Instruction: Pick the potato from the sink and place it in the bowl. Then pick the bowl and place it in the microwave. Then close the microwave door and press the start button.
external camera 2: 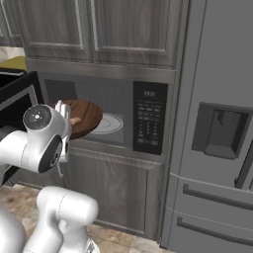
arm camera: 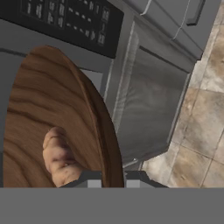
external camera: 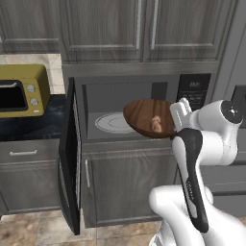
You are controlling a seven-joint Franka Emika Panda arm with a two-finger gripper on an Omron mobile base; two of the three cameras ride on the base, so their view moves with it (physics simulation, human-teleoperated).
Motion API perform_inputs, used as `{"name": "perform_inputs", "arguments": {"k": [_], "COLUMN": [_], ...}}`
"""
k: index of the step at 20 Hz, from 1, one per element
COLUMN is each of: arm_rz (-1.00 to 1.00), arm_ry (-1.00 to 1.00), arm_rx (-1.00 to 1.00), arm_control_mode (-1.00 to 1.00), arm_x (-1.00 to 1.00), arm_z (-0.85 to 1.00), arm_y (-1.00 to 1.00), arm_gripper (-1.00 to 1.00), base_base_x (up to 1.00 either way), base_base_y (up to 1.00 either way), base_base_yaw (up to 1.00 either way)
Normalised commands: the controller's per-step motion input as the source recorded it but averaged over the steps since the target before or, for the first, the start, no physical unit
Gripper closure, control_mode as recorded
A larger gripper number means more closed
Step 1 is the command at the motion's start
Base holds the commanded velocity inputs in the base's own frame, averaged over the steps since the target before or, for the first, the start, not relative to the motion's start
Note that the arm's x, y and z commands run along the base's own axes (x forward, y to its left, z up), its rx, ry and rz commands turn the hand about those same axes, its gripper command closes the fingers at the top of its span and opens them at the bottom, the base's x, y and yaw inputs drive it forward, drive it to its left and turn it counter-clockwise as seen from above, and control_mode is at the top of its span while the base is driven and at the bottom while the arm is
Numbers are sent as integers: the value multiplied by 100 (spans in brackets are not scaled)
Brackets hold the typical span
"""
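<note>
The grey floor of the grey built-in microwave (external camera: 96,132) carries a round white glass turntable plate (external camera: 109,123), lying flat just beyond the hand; below the hand, beige stone floor tiles (arm camera: 202,144)

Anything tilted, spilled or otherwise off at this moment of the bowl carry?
The bowl is held in the gripper by its rim, tipped steeply in front of the open microwave. The potato has settled at its low side by the fingers, but nothing has spilled. The microwave door hangs wide open.
</note>
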Motion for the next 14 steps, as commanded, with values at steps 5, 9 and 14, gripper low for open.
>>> {"name": "perform_inputs", "arguments": {"k": [5,9,14], "arm_rz": [-4,-12,-11], "arm_ry": [0,3,6], "arm_rx": [6,4,2], "arm_control_mode": [-100,-100,-100], "arm_x": [21,21,25], "arm_z": [-31,-20,-29], "arm_y": [0,0,0], "arm_gripper": [100,100,100], "base_base_x": [0,0,0], "base_base_y": [0,0,0], "base_base_yaw": [0,0,0]}}
